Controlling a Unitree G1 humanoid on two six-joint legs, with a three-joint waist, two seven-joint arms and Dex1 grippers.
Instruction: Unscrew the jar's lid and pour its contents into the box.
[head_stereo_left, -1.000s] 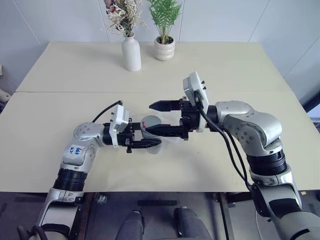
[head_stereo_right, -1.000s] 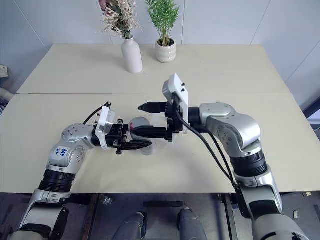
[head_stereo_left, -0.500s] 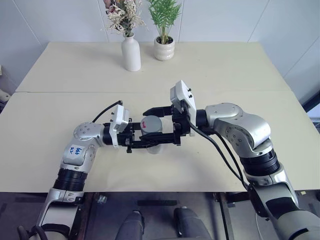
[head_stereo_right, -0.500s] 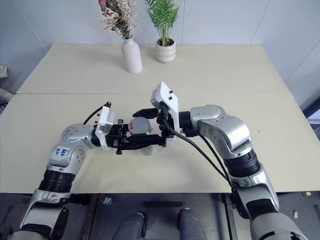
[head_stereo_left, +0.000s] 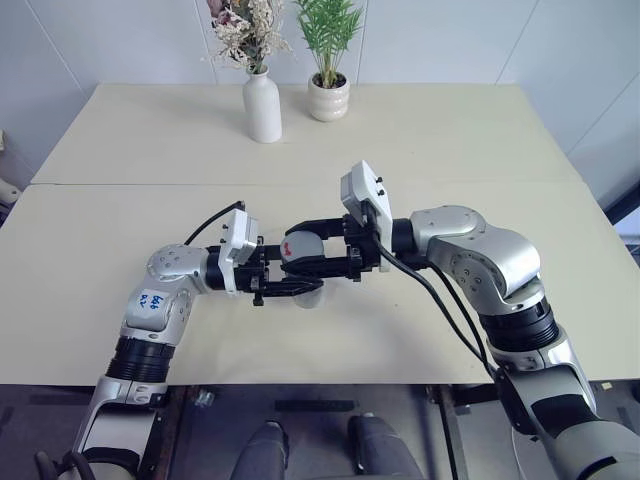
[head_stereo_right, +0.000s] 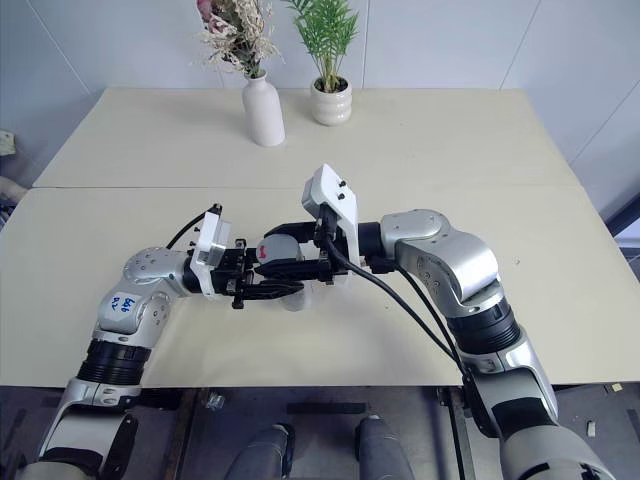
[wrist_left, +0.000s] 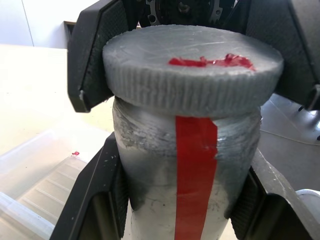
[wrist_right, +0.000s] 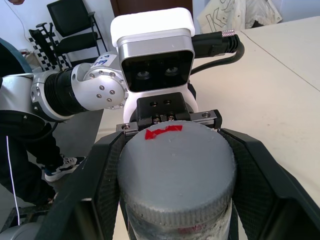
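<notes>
I have the small clear cylindrical jar with a red stripe (wrist_left: 192, 175) upright above the counter (head_stereo_left: 450, 140), clamped at its body by my left tool (head_stereo_left: 290, 284) from nine o'clock. My right tool (head_stereo_left: 318, 247) — reaching in from three o'clock — is clamped on the ribbed grey screw lid (wrist_right: 176, 172), so the twist runs about the jar's vertical axis.

Two cream benches (head_stereo_left: 480, 130) pushed together against white tiled walls (head_stereo_left: 450, 40); white vase (head_stereo_left: 263, 106) with dried flowers and potted plant (head_stereo_left: 329, 95) at the far edge.
</notes>
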